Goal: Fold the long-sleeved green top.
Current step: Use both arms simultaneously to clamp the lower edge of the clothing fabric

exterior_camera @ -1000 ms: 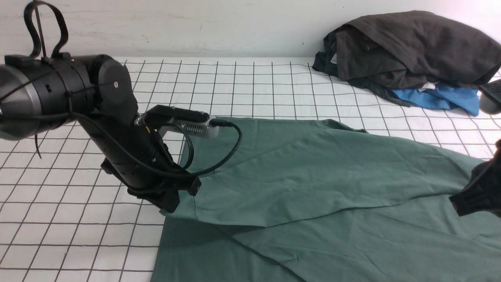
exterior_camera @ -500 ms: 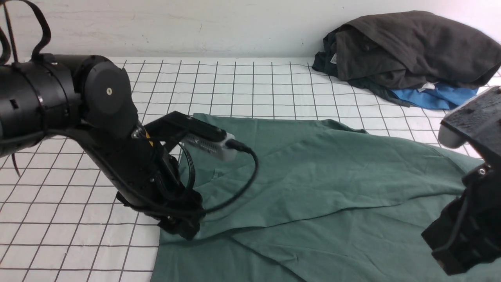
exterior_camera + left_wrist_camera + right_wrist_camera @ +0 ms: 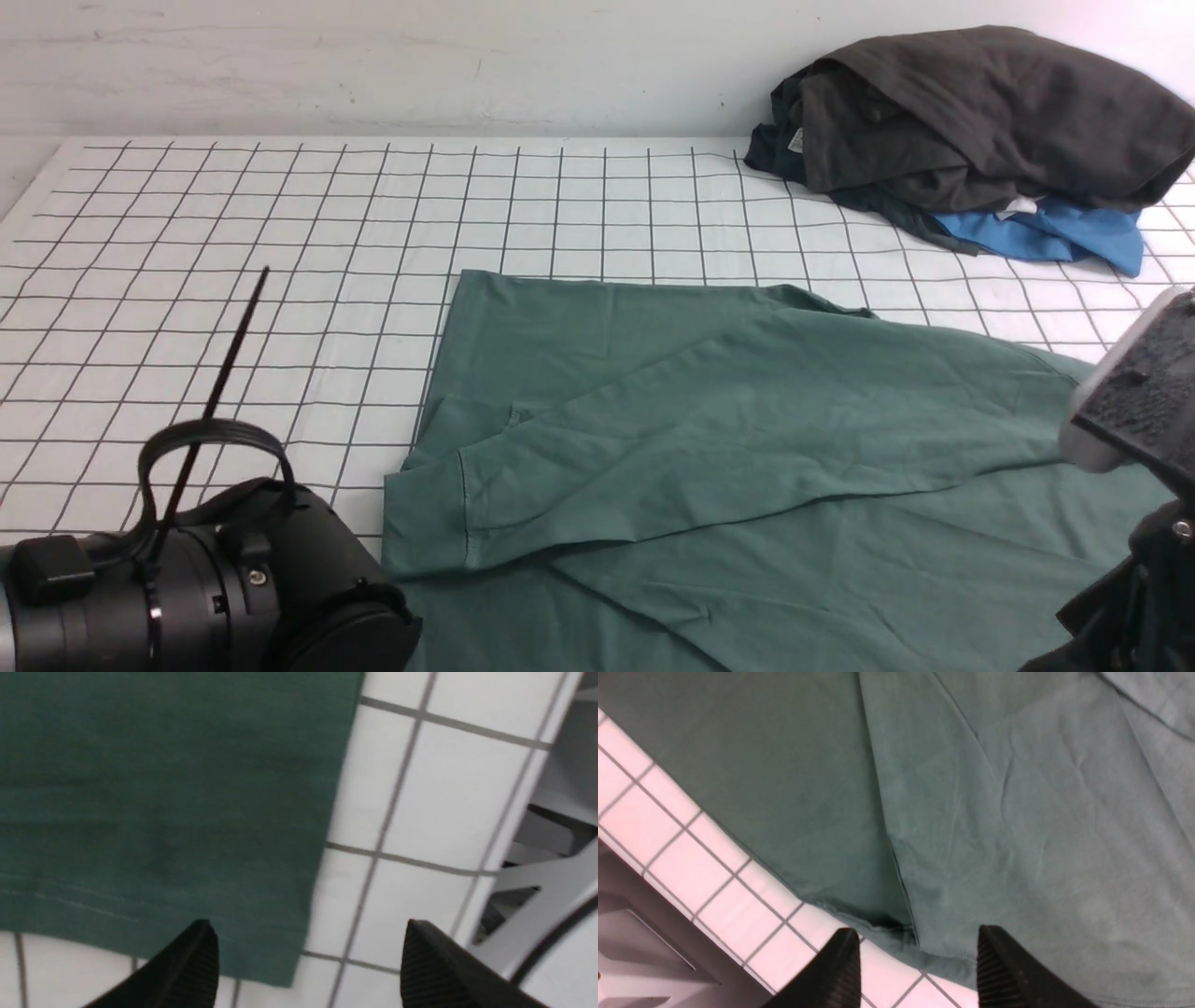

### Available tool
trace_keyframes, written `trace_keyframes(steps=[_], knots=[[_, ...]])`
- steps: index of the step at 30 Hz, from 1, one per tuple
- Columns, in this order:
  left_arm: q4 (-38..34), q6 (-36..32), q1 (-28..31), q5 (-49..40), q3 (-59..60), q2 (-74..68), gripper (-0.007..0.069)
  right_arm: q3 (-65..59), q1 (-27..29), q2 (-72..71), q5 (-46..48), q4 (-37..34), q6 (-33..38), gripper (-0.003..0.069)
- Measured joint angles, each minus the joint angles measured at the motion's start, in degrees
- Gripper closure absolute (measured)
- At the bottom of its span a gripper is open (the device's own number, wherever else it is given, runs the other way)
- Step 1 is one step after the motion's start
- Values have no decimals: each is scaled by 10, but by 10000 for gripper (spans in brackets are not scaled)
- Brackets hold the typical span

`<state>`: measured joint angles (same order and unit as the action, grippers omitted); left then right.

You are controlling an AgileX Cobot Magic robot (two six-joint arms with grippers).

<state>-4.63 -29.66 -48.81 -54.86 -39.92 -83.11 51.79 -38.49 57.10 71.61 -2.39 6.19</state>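
**A:** Green jersey everywhere. Where exactly is the green long-sleeved top (image 3: pixel 747 448)?

**B:** Spread on the gridded tabletop (image 3: pixel 280 215), one flap folded across its middle. Its near part runs off the front view, and the right arm (image 3: pixel 1134 401) hides its right edge.

**A:** Claws?

**B:** Left claw (image 3: pixel 308 935) hangs spread wide over the hem corner, gripping nothing. Right claw (image 3: pixel 917 945) is parted too, above a seam near the edge.

**A:** Far right?

**B:** Dark grey garments (image 3: pixel 980 112) heaped on a blue garment (image 3: pixel 1046 235), partly cut off.
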Motion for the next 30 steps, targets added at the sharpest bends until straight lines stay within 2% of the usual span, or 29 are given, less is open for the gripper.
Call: trace_keyframes(steps=[2, 6, 16, 20, 23, 24, 25, 26, 27, 28, 30], knots=[[21, 1, 0, 40, 9, -6, 146, -2, 0, 0, 0, 1, 0, 295], [34, 1, 0, 54, 11, -35, 146, -2, 0, 0, 0, 1, 0, 289], [42, 4, -1, 38, -2, -94, 147, -2, 0, -1, 0, 2, 0, 289], [52, 27, -2, 41, -2, -94, 184, -2, 0, -1, 0, 2, 0, 289], [68, 70, -4, 45, -2, -95, 272, -2, 0, -1, 0, 2, 0, 289], [75, 92, -5, 45, -2, -96, 326, -2, -1, -1, 0, 2, 0, 289], [75, 95, -5, 45, -2, -96, 333, -2, -1, -1, 0, 2, 0, 289], [76, 115, -5, 43, -3, -96, 393, -2, -1, -1, 0, 2, 0, 289], [77, 119, -5, 43, -3, -96, 409, -2, -1, -1, 0, 2, 0, 289], [78, 133, -6, 43, -3, -96, 469, -2, -1, -1, 0, 2, 0, 289], [80, 142, -6, 43, -3, -96, 531, -2, -1, -1, 0, 2, 0, 289]])
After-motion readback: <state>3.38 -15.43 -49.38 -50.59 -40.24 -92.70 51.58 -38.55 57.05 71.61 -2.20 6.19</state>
